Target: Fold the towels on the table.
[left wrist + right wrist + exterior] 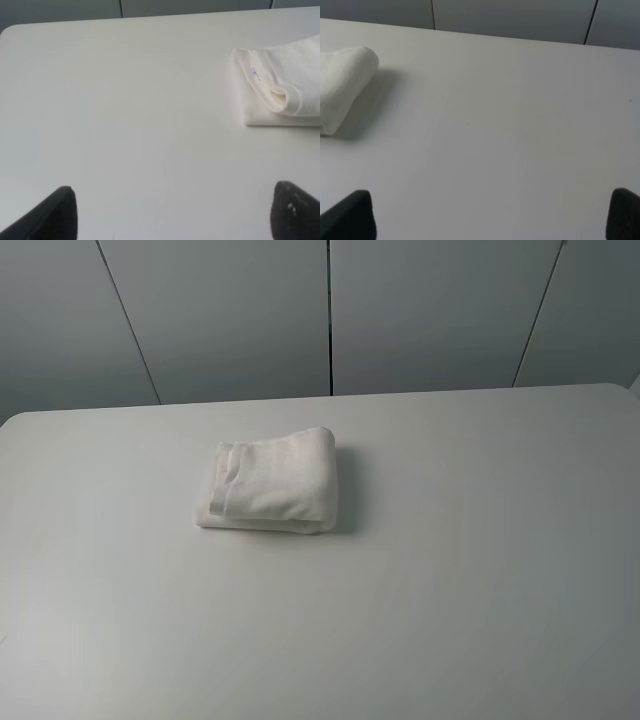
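Towel [270, 482] folded on table [450, 570], grey wall [240, 310] behind.

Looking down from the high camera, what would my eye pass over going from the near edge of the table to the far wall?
Bare stretch of the plain white matte table → the folded off-white terry cloth towel → more bare tabletop up to its far edge → the grey panelled wall with dark seams.
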Tool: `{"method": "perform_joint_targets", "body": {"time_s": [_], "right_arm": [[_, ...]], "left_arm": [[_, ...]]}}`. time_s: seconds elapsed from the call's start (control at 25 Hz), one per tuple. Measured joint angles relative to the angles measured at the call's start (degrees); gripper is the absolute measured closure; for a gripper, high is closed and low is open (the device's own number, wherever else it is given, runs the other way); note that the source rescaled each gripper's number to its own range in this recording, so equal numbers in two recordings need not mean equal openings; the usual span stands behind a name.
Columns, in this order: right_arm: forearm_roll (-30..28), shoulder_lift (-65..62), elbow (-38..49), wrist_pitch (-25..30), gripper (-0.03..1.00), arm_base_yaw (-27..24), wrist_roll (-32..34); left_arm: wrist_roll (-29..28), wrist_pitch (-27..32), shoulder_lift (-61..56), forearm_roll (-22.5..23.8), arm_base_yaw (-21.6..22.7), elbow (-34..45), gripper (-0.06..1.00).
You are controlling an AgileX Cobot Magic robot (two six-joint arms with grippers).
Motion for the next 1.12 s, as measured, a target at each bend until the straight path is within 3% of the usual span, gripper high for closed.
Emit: {"method": "perform_joint_targets", "body": {"time_s": [1.12], "right_arm": [[0.00, 0.00, 0.00, 0.00, -0.03, 0.00, 0.00]], "left_arm": [[0.00, 0.00, 0.00, 0.10, 0.00, 0.00, -0.04]]}}
